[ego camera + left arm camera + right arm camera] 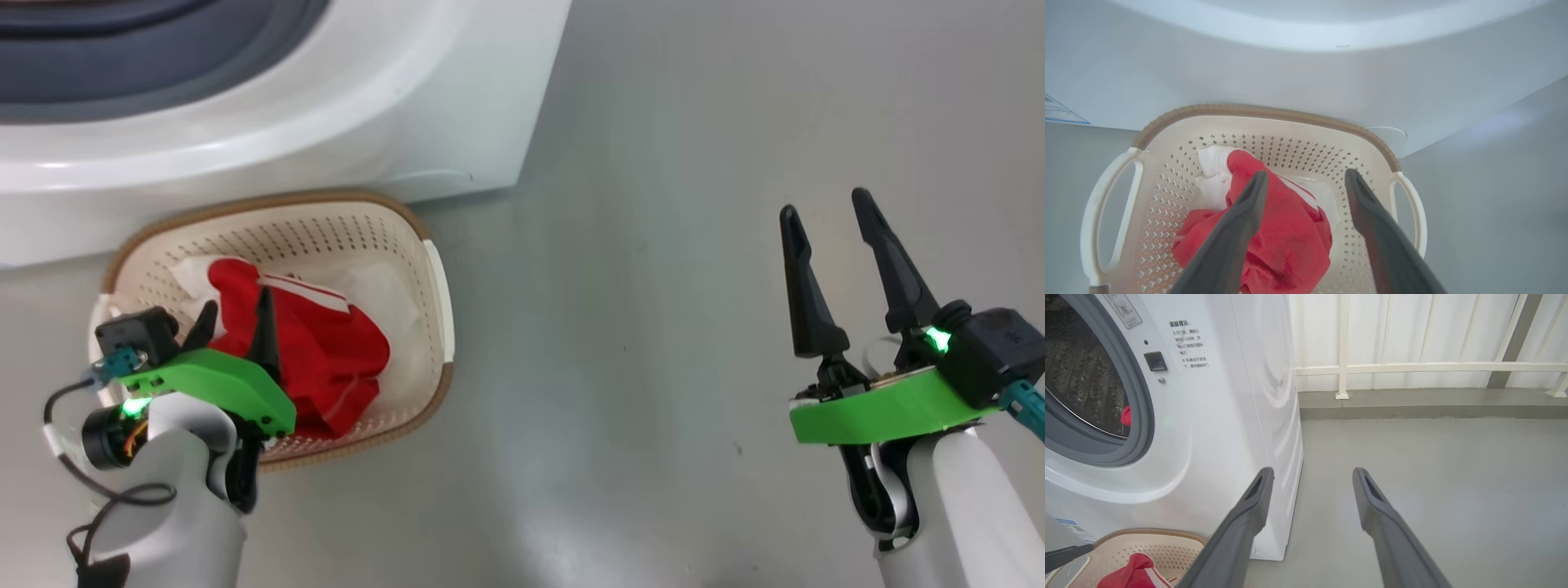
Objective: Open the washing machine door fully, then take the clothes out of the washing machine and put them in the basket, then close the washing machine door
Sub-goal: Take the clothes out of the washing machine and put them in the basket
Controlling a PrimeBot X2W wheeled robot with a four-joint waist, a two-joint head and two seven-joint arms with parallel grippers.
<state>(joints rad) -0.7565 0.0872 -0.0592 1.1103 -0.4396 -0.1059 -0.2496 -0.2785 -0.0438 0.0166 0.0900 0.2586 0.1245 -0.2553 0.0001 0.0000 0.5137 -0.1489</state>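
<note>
- Presently, the left gripper (237,300) hangs over the basket (326,198) at the lower left of the head view. Its two fingers stand wide apart, with nothing clamped between them.
- Clothes (326,343): one red bundle with white trim lies inside the basket, directly under the left gripper's fingers. Whether a fingertip touches the fabric cannot be told.
- The right gripper (824,202) is held over bare grey floor (653,327), well apart from the basket on the robot's right. Its fingers are likewise spread and empty.
- The basket stands on the floor close against the white front of the washing machine (367,98), below the drum opening.
- In the right wrist view, the grey gasket (1141,416) rings an uncovered opening onto the perforated steel drum (1077,375). A small red scrap (1126,415) shows inside, at the gasket's edge.
- Farthest back, a white railing (1412,367) runs along the wall beyond the machine.
</note>
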